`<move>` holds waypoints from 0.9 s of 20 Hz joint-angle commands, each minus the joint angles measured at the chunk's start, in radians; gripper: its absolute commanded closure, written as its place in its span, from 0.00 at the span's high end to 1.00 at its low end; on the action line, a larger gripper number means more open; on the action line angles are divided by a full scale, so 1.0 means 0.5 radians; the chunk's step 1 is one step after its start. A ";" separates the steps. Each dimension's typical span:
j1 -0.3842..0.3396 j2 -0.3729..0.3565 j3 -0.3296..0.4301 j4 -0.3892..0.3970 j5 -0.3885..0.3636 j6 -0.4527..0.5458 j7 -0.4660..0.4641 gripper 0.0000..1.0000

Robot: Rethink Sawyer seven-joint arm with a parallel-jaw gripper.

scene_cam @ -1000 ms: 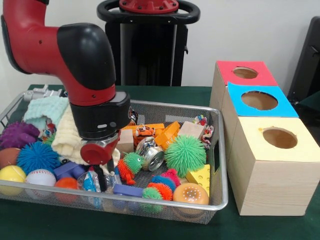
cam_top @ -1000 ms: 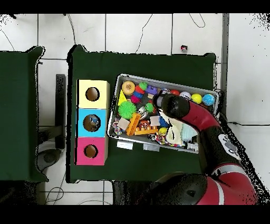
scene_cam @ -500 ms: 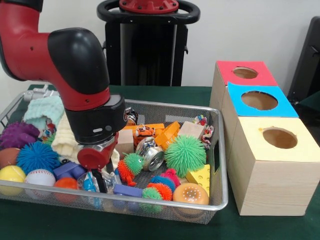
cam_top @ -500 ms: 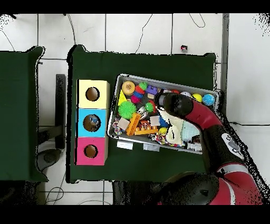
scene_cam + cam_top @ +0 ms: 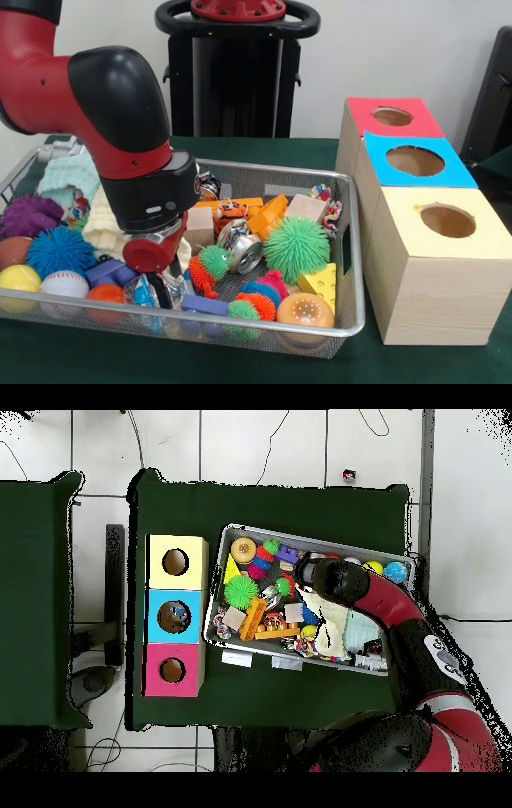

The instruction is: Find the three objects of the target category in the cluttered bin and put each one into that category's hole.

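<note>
arm (image 5: 400,624) over bin (image 5: 222,589) right half | three boxes (image 5: 176,615) left, touching bin

You have a dark green tablecloth (image 5: 264,364) covering the table. Behind it a plain pale wall (image 5: 400,48) fills the background, and a black chair back (image 5: 494,88) shows at the right edge. From overhead, white floor tiles (image 5: 250,444) with thin black cables (image 5: 270,449) surround the table.
</note>
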 commanded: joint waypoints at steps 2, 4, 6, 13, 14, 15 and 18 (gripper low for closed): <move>-0.045 0.235 0.175 -0.245 -0.117 -0.309 -0.281 1.00; -0.041 0.228 0.163 -0.253 -0.126 -0.307 -0.276 1.00; -0.016 0.238 0.134 -0.294 -0.128 -0.260 -0.272 1.00; 0.024 0.287 0.125 -0.371 -0.165 -0.256 -0.294 1.00; 0.017 0.298 0.143 -0.369 -0.185 -0.258 -0.334 1.00; 0.018 0.305 0.146 -0.371 -0.197 -0.259 -0.347 1.00; 0.019 0.331 0.162 -0.377 -0.247 -0.253 -0.402 1.00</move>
